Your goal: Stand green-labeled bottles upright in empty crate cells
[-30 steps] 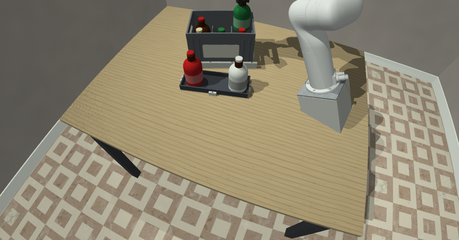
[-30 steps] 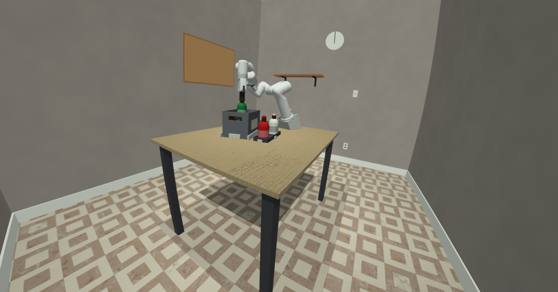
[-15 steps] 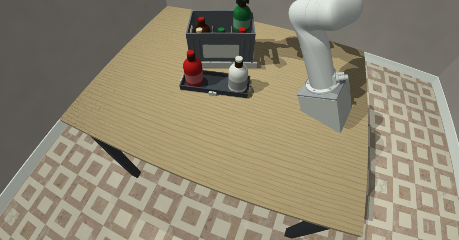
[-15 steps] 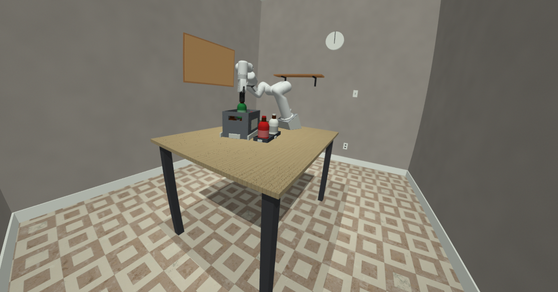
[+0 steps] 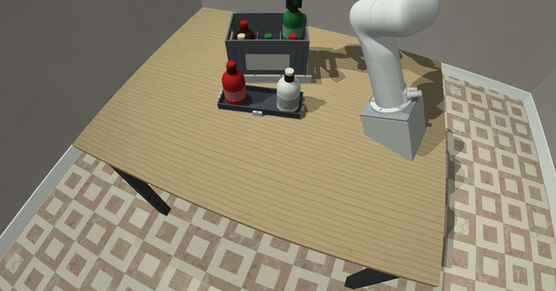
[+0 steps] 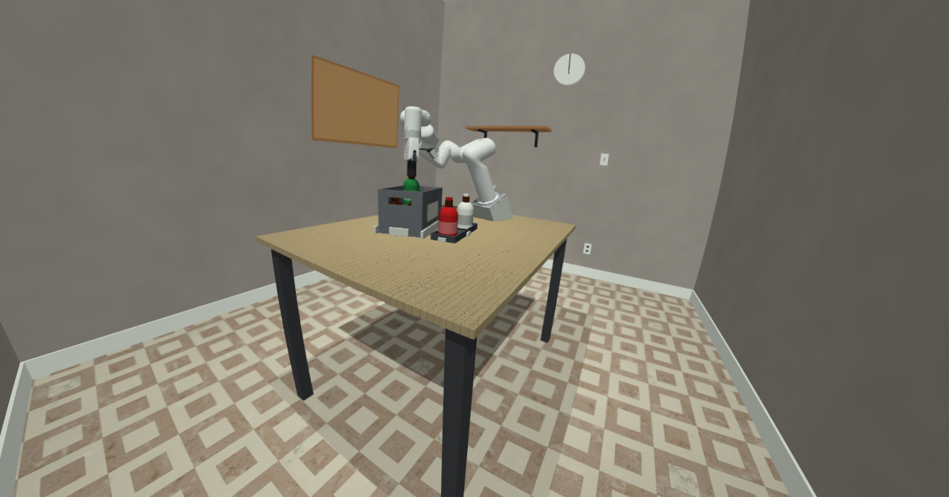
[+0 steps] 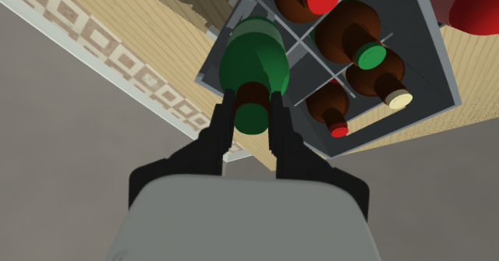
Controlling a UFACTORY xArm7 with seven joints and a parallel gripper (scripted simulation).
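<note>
My gripper point(image 5: 294, 2) is shut on the neck of a green-labeled bottle point(image 5: 292, 22), which hangs upright with its lower part inside the back right cell of the dark grey crate point(image 5: 267, 46). In the wrist view the fingers clamp the brown neck under the green cap, and the green bottle point(image 7: 254, 58) sits over the crate's corner cell. The crate point(image 7: 331, 62) holds several brown bottles with red, green and cream caps. A red bottle point(image 5: 233, 83) and a white bottle point(image 5: 288, 90) stand upright on the dark tray point(image 5: 260, 101).
The tray lies just in front of the crate on the wooden table. The arm's base point(image 5: 392, 124) stands to the right. The crate and the bottles also show small in the exterior view point(image 6: 409, 210).
</note>
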